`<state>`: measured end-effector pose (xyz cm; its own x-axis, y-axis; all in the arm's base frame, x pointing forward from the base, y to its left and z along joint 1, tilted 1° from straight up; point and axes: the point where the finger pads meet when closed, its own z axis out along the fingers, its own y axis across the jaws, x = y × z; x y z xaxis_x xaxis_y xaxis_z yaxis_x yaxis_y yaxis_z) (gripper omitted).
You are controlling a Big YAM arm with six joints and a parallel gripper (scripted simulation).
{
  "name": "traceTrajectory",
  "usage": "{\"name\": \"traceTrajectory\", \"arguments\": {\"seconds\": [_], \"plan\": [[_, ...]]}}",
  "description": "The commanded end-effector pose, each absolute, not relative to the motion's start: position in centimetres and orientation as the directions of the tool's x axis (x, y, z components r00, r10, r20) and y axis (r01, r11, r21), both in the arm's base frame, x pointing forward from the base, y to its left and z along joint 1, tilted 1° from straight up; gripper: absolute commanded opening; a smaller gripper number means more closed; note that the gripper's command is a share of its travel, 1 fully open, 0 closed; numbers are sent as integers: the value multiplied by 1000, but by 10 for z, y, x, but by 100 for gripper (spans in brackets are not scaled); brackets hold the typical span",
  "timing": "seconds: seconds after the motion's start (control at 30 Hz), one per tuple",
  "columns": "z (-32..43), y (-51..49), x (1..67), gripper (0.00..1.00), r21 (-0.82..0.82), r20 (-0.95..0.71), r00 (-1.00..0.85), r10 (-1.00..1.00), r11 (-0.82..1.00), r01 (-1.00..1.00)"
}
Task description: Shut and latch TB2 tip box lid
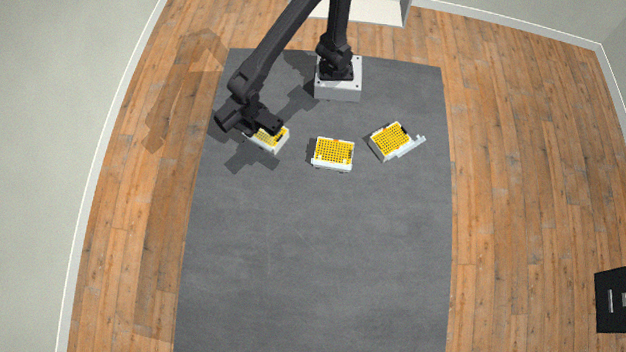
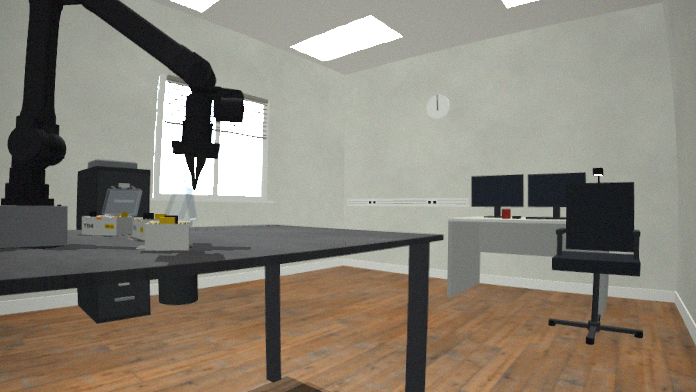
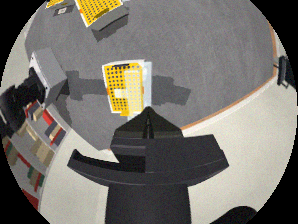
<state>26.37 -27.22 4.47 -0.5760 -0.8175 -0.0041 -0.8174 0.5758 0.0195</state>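
Note:
Three white tip boxes with yellow tip racks stand in a row on the dark bench mat: a left box (image 1: 268,138), a middle box (image 1: 333,153) and a right box (image 1: 391,140). Their labels are too small to read, so I cannot tell which is TB2. The middle and right racks are uncovered; the left box's raised lid is partway over its rack. My gripper (image 1: 271,125) is shut on nothing and hangs point-down above the left box. In the side view its tip (image 2: 194,186) is just above a translucent raised lid (image 2: 181,205). The wrist view shows the left box (image 3: 125,87) just beyond my fingertips (image 3: 150,119).
The arm's grey base block (image 1: 337,83) stands behind the boxes. The right box's open lid (image 1: 414,142) sticks out to its right. A black cabinet (image 1: 625,295) stands off the bench at the right. A desk with monitors (image 2: 525,192) and a chair (image 2: 597,240) are far away.

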Motion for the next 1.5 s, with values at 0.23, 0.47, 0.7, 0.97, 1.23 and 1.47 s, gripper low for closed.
{"name": "traceTrajectory", "arguments": {"seconds": [0.23,0.47,0.7,0.97,1.23,1.47], "plan": [[56,-272,257,0,-13,0,-569,-823,569,-823],[57,-266,249,0,-7,-1,-568,-823,568,-823],[58,-260,245,0,-5,-1,-561,-828,561,-828],[61,-267,250,0,-21,3,-570,-822,569,-822],[61,-267,250,0,-21,3,-570,-822,569,-822],[80,-275,256,0,-53,10,-564,-825,563,-825]]}}
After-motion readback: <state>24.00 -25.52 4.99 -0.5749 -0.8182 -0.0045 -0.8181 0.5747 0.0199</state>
